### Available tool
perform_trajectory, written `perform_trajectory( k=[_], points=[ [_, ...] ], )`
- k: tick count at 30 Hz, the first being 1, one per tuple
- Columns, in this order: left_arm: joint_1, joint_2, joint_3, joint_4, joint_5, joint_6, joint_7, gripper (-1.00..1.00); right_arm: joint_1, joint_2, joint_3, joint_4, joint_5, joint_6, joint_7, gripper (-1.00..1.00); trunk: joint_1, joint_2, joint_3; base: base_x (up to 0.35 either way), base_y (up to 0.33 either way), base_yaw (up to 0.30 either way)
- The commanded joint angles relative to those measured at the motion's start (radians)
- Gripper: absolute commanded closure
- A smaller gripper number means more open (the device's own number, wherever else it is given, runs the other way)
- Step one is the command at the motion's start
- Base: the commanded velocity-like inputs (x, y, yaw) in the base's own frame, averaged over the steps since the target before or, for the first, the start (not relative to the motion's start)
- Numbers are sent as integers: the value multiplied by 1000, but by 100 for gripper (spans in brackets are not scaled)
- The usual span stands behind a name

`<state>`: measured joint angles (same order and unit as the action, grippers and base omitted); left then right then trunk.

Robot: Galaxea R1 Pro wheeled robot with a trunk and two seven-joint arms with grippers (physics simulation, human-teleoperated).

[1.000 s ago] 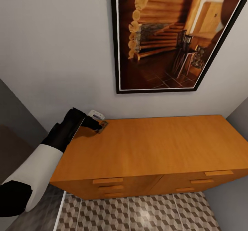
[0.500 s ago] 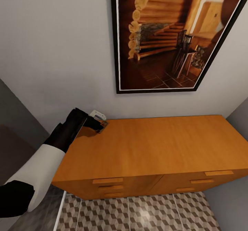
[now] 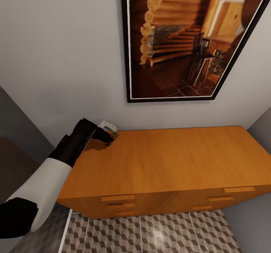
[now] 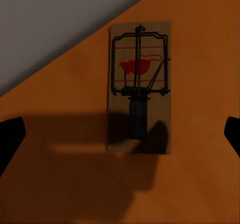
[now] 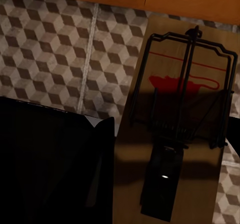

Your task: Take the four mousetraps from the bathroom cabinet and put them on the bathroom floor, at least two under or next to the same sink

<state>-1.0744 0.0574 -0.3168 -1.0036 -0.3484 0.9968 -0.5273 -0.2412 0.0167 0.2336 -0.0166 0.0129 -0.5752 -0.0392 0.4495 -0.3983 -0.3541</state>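
Note:
One mousetrap (image 3: 113,136) lies flat at the back left corner of the orange-brown cabinet (image 3: 169,158) top. My left gripper (image 3: 106,136) hovers right at it. In the left wrist view the trap (image 4: 140,88) shows its wire and red mark. The black fingertips (image 4: 10,136) stand wide apart on either side without touching it, so the gripper is open. The right wrist view has a second mousetrap (image 5: 175,134) very close to the camera, held in my right gripper (image 5: 170,189) above the cube-patterned bathroom floor (image 5: 45,48). The sink is out of view.
A large framed cabin painting (image 3: 188,38) hangs on the grey wall above the cabinet. The cabinet's drawer fronts with bar handles (image 3: 117,198) face me. Patterned floor (image 3: 158,232) runs along its foot. A dark block (image 5: 45,159) fills one corner of the right wrist view.
My left arm has crept slightly to the right. The trap on the cabinet has not moved.

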Motion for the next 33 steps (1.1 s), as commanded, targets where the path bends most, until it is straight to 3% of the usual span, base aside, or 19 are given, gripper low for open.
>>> perform_trajectory(
  k=[1, 10, 33],
  points=[
    [-1, -1, -2, -1, -10, 2, -9, -100, -1, 0, 4, 1, -1, -3, 0, 100, 1, -2, -2, 0, 0, 0],
    [-1, -21, -2, 2, -9, 2, -11, -100, -1, 0, 4, 1, -1, -3, 0, 100, 1, -2, -2, 0, 0, 0],
    [-1, -18, -2, 22, -12, 2, -11, -100, -1, 0, 4, 1, -1, -3, 0, 100, 1, -2, -14, 0, 0, 0]
  ],
)
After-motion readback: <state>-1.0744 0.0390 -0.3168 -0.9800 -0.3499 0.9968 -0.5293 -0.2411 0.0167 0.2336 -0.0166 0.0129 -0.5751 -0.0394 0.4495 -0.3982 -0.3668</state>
